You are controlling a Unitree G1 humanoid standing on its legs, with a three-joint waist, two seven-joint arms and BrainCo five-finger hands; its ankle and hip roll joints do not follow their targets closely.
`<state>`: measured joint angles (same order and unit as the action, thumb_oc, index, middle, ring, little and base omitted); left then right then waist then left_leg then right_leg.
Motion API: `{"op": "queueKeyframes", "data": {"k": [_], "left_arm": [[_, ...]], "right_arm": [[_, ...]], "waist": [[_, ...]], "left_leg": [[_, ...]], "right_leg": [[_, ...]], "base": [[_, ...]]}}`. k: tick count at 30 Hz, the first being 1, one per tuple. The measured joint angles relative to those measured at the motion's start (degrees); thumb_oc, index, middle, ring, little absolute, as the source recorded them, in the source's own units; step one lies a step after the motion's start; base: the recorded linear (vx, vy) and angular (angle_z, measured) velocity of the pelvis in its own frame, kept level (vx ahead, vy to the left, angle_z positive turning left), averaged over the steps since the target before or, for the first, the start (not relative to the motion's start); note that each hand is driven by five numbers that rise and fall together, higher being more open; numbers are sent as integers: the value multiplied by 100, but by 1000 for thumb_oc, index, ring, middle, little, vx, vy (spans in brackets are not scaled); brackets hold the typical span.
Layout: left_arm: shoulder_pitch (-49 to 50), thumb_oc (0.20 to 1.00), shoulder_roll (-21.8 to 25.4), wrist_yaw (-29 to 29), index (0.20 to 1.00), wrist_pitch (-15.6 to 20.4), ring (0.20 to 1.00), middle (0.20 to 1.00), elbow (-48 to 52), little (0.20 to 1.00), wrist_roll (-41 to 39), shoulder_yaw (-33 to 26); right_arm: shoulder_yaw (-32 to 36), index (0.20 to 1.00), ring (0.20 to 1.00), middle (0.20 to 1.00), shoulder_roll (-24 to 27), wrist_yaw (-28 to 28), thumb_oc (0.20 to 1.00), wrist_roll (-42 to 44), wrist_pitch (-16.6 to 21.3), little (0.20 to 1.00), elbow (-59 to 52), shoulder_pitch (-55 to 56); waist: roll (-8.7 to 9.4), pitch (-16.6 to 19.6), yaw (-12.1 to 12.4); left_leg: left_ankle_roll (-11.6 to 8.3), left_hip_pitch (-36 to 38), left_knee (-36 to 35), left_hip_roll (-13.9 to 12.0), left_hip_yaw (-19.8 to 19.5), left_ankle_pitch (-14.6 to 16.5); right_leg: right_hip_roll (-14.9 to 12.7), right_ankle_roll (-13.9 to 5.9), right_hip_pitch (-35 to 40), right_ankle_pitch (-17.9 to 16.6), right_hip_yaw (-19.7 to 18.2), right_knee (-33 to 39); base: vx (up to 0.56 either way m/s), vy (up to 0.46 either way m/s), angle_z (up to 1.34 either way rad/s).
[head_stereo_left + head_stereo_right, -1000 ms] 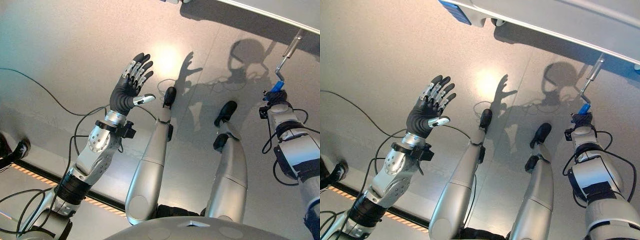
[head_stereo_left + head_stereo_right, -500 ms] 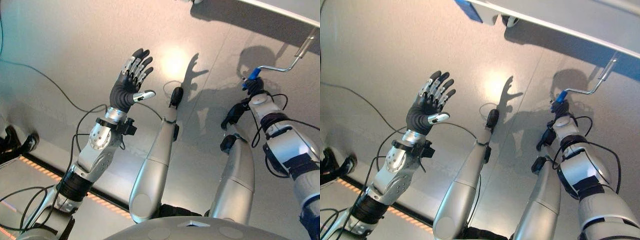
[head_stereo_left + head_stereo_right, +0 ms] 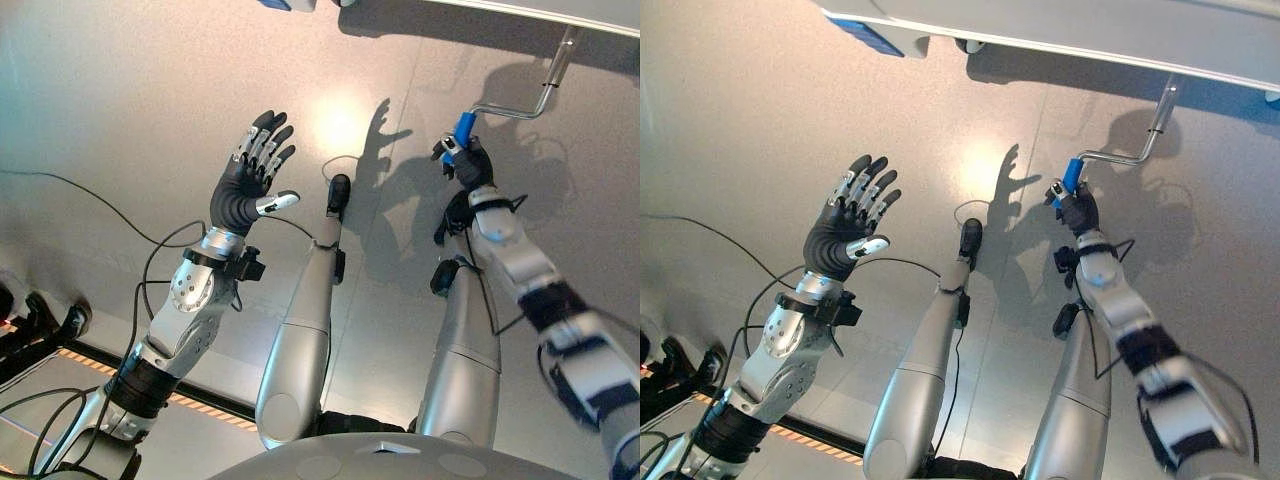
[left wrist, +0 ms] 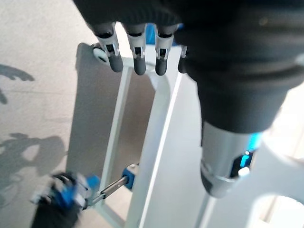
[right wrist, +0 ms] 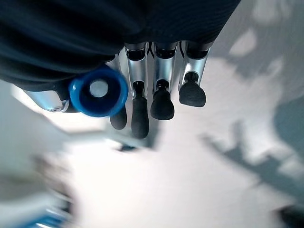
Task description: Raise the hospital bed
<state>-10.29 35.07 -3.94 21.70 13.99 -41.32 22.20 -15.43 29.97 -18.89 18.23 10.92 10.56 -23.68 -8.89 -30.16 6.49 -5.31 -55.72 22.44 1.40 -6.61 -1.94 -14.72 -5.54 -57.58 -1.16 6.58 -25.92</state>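
Grey floor under the hospital bed [image 3: 1060,25] frame. Right hand [image 3: 1077,210] clenched round blue crank handle [image 3: 1071,174], its metal crank [image 3: 1135,150] running up to the bed. Left hand [image 3: 247,180] raised, fingers spread, holding nothing.

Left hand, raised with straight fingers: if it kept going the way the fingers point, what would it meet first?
Probably the hospital bed's white frame. The left hand is open, and its wrist view shows the frame past the fingertips. Nothing shows between them, though depth is unclear.
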Motion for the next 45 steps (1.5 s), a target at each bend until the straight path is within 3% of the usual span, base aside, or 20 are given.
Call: {"op": "queueKeyframes", "data": {"k": [6,10,14,18,20,25,27,28,31,35,45], "left_arm": [[263,1000,75,120,1000,8,1000,1000,71,1000,0,-119],[521,1000,94,187,1000,2,1000,1000,203,1000,1,-135],[547,1000,93,226,1000,1,1000,1000,284,1000,1,-149],[624,1000,96,223,1000,2,1000,1000,304,1000,0,-375],[689,1000,121,224,1000,5,1000,1000,308,1000,-2,-392],[736,1000,322,225,1000,5,1000,1000,314,1000,-6,-393],[728,1000,412,227,1000,4,1000,1000,311,1000,-6,-370],[722,1000,451,228,1000,7,1000,1000,319,1000,-11,-337],[655,1000,510,243,1000,9,1000,1000,333,1000,-29,-231],[430,1000,543,300,1000,-4,1000,1000,326,1000,-63,147],[-98,1000,596,287,1000,-14,1000,1000,156,1000,-9,258]], "right_arm": [[457,200,200,200,-293,1,200,189,288,200,-494,490],[775,200,200,200,-601,-50,200,387,457,200,-638,643],[831,200,200,200,-786,-165,200,500,507,200,-495,703],[836,200,200,200,-784,-257,200,490,589,200,-23,690],[870,200,200,200,-747,-308,200,471,857,200,608,584],[917,200,200,200,-592,-446,200,340,955,200,1586,258],[901,200,200,200,-479,-460,200,339,1030,200,2468,-96],[773,200,200,200,-337,-433,200,342,980,200,3214,-426],[624,200,200,200,-187,-253,200,376,915,200,4115,-870],[247,200,200,200,-131,-11,200,609,481,200,5781,-1922],[-83,200,200,200,162,133,200,490,-245,200,6492,-2398]], "waist": [[52,-34,-145],[165,-69,-423],[310,-80,-472],[595,-81,-482],[701,-82,-498],[829,-81,-542],[838,-80,-522],[838,-79,-488],[840,-77,-384],[838,-75,-295],[738,-77,98]], "left_leg": [[52,234,-79,-87,229,58],[83,460,-182,-124,358,85],[85,625,-262,-182,442,90],[66,819,-382,-262,499,99],[65,894,-410,-266,490,102],[66,938,-411,-258,486,103],[69,979,-396,-254,483,105],[71,1021,-386,-248,484,106],[78,1025,-397,-236,469,100],[96,1002,-365,-213,465,86],[63,765,-282,-180,304,65]], "right_leg": [[88,-50,192,-144,-170,272],[152,-91,401,-253,-308,507],[196,-90,521,-287,-333,594],[280,-70,695,-322,-371,741],[285,-72,792,-322,-376,794],[280,-84,855,-318,-374,807],[275,-86,896,-320,-371,794],[273,-89,941,-322,-374,792],[261,-102,951,-340,-379,808],[241,-141,951,-355,-384,819],[201,-81,788,-311,-217,667]], "base": [[0,-64,-15],[-1,-92,-16],[5,-94,-8],[3,-114,-8],[10,-107,1],[7,-60,2],[3,-45,0],[0,0,0],[-4,-18,1],[-2,-5,1],[-3,19,6]]}}
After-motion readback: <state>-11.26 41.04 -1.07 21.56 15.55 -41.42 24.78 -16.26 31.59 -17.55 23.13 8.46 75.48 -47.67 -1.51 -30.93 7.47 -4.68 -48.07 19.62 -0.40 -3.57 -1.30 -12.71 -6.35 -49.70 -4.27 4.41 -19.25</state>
